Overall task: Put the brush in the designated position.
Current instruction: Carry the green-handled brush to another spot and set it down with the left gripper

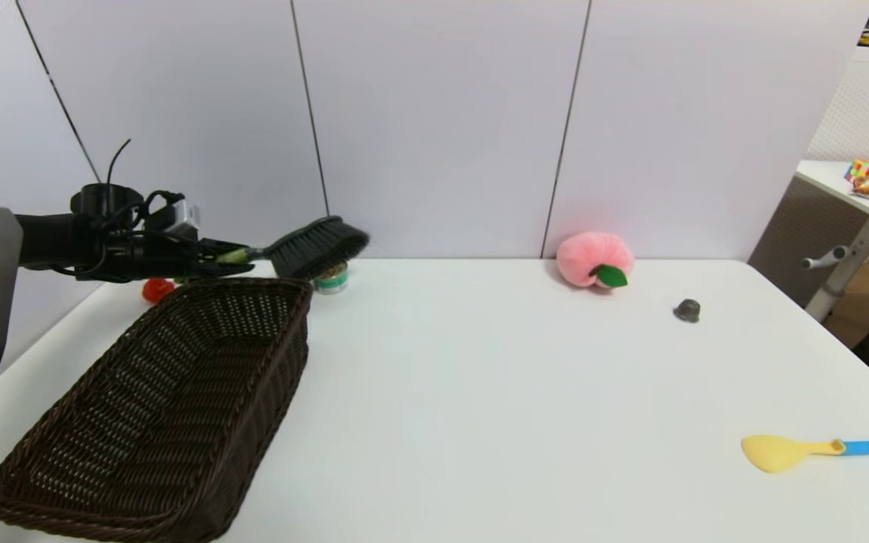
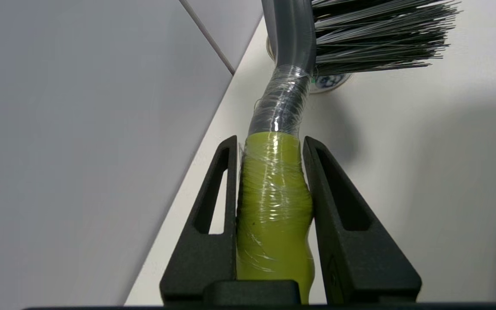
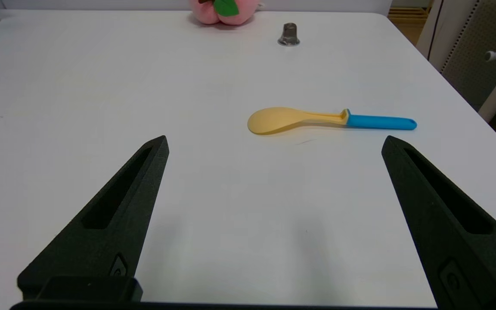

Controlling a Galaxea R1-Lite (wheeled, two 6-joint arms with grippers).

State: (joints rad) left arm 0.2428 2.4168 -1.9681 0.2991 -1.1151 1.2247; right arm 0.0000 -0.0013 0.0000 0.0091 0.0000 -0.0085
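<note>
The brush [image 1: 316, 247] hangs in the air above the far end of the dark wicker basket [image 1: 65, 483], its black bristles pointing to the right. My left gripper [image 1: 234, 258] is shut on its lime-green handle [image 2: 274, 202], with the grey neck and bristles [image 2: 377, 38] sticking out beyond the fingertips. In the right wrist view my right gripper [image 3: 274, 142] stands open low over the table near its front edge, nothing between its fingers; the right arm is out of the head view.
A yellow spoon with a blue handle [image 1: 812, 451] lies at the front right, just beyond the right gripper. A pink plush peach [image 1: 595, 260], a small grey cap [image 1: 687, 310], a green-labelled can [image 1: 331, 280] and a red item [image 1: 157, 289] sit along the back.
</note>
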